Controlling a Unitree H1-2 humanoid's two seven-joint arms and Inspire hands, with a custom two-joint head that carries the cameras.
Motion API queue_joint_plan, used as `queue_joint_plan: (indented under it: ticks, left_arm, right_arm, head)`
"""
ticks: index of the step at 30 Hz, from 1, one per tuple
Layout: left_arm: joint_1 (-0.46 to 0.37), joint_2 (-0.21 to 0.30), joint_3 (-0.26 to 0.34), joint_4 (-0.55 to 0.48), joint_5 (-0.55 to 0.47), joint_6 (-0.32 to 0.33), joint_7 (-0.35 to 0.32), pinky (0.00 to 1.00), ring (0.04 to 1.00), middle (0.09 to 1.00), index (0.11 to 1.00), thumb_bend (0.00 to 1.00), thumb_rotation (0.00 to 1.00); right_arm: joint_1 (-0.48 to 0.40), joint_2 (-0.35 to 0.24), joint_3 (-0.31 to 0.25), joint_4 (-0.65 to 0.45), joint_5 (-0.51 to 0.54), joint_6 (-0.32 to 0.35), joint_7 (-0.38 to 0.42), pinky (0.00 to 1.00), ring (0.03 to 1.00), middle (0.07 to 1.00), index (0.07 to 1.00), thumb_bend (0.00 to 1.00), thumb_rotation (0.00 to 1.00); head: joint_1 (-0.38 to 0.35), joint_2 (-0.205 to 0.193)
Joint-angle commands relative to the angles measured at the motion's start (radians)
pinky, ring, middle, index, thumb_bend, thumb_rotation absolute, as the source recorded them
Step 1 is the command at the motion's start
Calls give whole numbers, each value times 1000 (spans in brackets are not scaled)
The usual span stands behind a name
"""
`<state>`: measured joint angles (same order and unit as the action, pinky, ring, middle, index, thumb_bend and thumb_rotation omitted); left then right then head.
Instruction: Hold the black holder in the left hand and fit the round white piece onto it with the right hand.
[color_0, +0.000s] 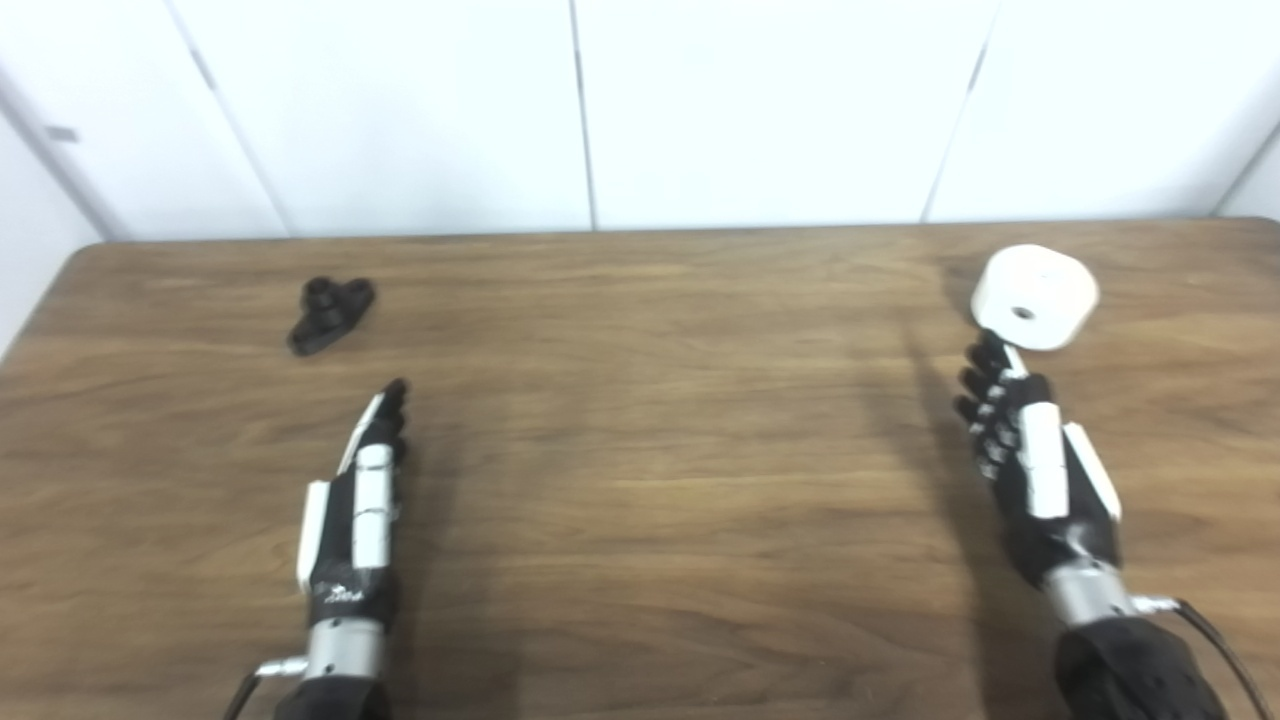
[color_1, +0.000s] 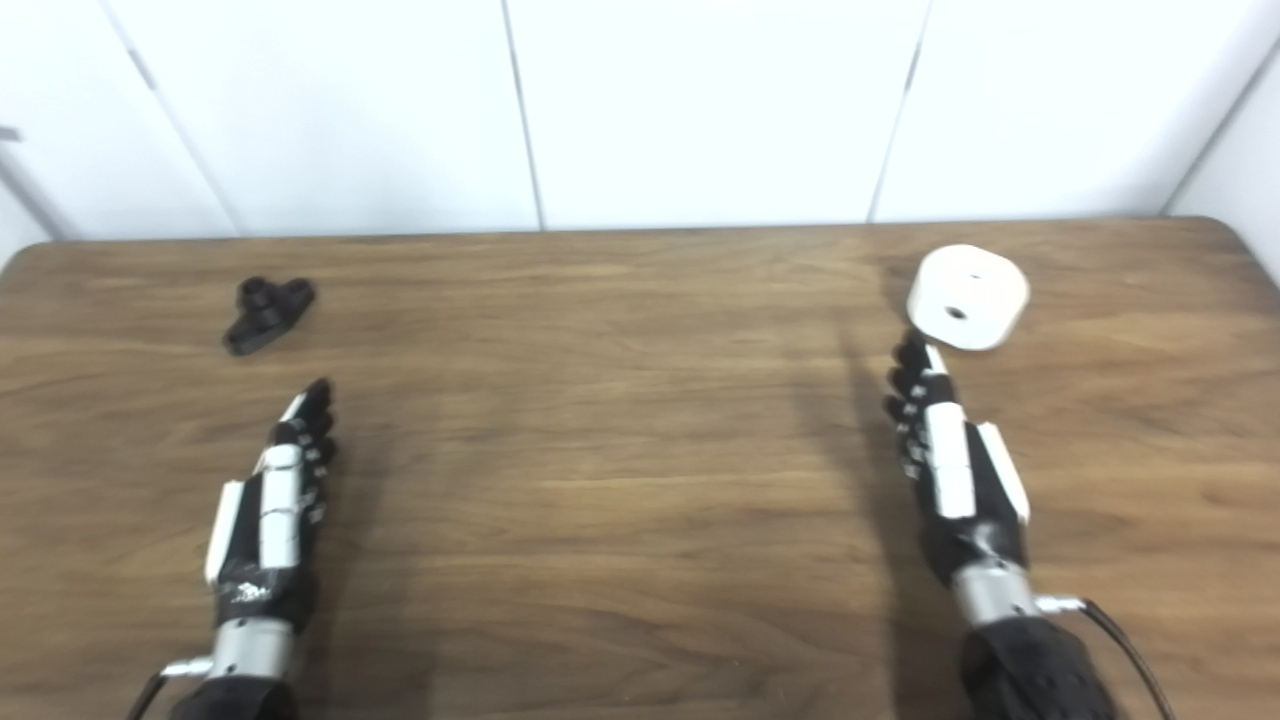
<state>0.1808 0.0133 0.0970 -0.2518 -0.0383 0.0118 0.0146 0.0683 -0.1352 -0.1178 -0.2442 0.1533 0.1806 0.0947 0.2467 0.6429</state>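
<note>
Both hands, left hand (color_0: 355, 520) and right hand (color_0: 1040, 470), hold nothing, fingers stretched out flat over the big brown wooden table (color_0: 650, 450). The round white plastic piece (color_0: 1035, 297) and small black plastic holder (color_0: 330, 313) lie on the table's far side. Nothing picked up yet.

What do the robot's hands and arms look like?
Each hand, left hand and right hand, is black with white plates along the fingers and back. A silver metal wrist joins each to a black sleeved arm. A thin black cable loops beside each wrist.
</note>
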Motion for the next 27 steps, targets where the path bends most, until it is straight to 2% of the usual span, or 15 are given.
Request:
queue_joint_plan:
  ticks: [1, 8, 12, 16, 20, 27]
  left_arm:
    - [1, -14, -13, -4, 15, -54, 7, 1000, 989, 973, 936, 434, 953]
    - [6, -31, -39, 21, 33, -75, 26, 1000, 999, 980, 929, 409, 939]
    - [7, -34, -51, 41, 55, -90, 36, 1000, 1000, 984, 934, 411, 956]
    - [8, -35, -59, 55, 56, -100, 36, 1000, 1000, 988, 937, 439, 930]
    - [10, -34, -61, 64, 54, -106, 36, 1000, 1000, 989, 941, 461, 893]
    - [10, -26, -63, 70, 61, -110, 33, 1000, 1000, 993, 952, 495, 893]
  right_arm:
    - [-7, -22, -12, -3, 19, -61, 17, 1000, 1000, 1000, 1000, 545, 1000]
    - [-2, -45, -14, 35, 30, -97, 38, 1000, 1000, 1000, 1000, 519, 1000]
    - [-1, -51, -15, 45, 34, -99, 42, 1000, 1000, 1000, 1000, 557, 1000]
    - [0, -53, -12, 45, 43, -90, 47, 1000, 1000, 1000, 1000, 589, 1000]
    - [-1, -53, -9, 51, 44, -96, 49, 1000, 1000, 1000, 1000, 613, 1000]
    - [0, -51, -4, 48, 44, -96, 48, 1000, 1000, 1000, 1000, 604, 1000]
  head:
    - [11, -5]
    - [80, -61]
    - [110, -93]
    - [117, -114]
    - [118, -122]
    - [111, -127]
